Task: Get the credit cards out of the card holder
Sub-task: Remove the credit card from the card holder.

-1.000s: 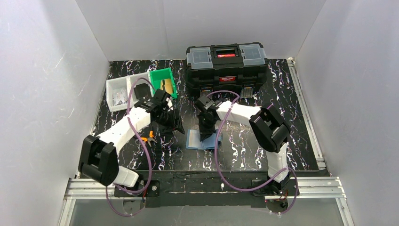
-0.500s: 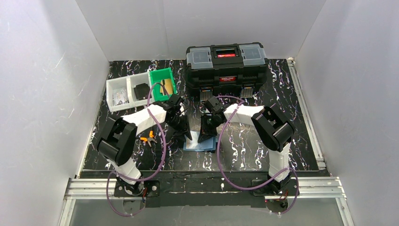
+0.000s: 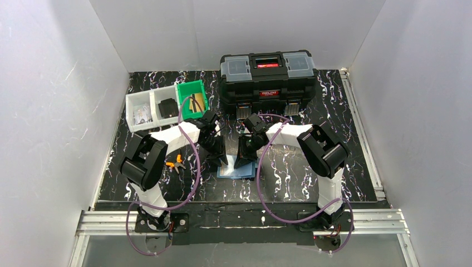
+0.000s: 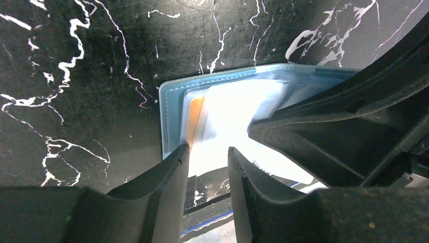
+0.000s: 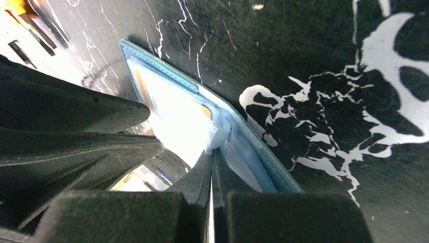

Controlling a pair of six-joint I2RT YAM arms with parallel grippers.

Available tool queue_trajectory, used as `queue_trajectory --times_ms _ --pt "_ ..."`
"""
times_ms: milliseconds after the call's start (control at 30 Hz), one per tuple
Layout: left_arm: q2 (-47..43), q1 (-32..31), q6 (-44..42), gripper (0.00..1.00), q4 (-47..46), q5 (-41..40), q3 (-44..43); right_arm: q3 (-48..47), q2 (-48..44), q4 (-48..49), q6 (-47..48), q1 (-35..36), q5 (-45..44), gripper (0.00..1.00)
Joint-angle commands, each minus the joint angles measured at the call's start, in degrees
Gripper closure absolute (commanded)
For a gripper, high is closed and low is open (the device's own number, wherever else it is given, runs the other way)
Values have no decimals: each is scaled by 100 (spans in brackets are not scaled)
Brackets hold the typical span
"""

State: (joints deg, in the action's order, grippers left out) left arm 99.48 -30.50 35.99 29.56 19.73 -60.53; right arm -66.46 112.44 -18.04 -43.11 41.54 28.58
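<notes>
Because the soft card holder (image 3: 238,169) lies open on the table (image 3: 345,167) — right gripper (image 5: 211,167) closed at its clear sleeve (image 5: 222,134), left gripper (image 4: 208,162) narrowly parted at its edge — you'd best pinch the stiff, slick orange-tan card (image 4: 195,119) by its end.

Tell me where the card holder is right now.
In the top view the card holder lies open on the table, in front of the black toolbox, between the left gripper and the right gripper, whose fingers pinch its clear sleeve.
</notes>
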Motion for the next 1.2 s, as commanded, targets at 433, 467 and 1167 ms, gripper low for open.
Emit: queue_trajectory --times_ms 433,467,1167 --pt "407 -296 -74 69 -102 67 -151 265 511 -386 251 73 -687 99" --pt "420 -308 -51 70 -127 95 -153 265 515 -384 251 74 -679 99" --pt "375 -498 101 92 -339 308 -260 225 555 -419 303 65 -656 99"
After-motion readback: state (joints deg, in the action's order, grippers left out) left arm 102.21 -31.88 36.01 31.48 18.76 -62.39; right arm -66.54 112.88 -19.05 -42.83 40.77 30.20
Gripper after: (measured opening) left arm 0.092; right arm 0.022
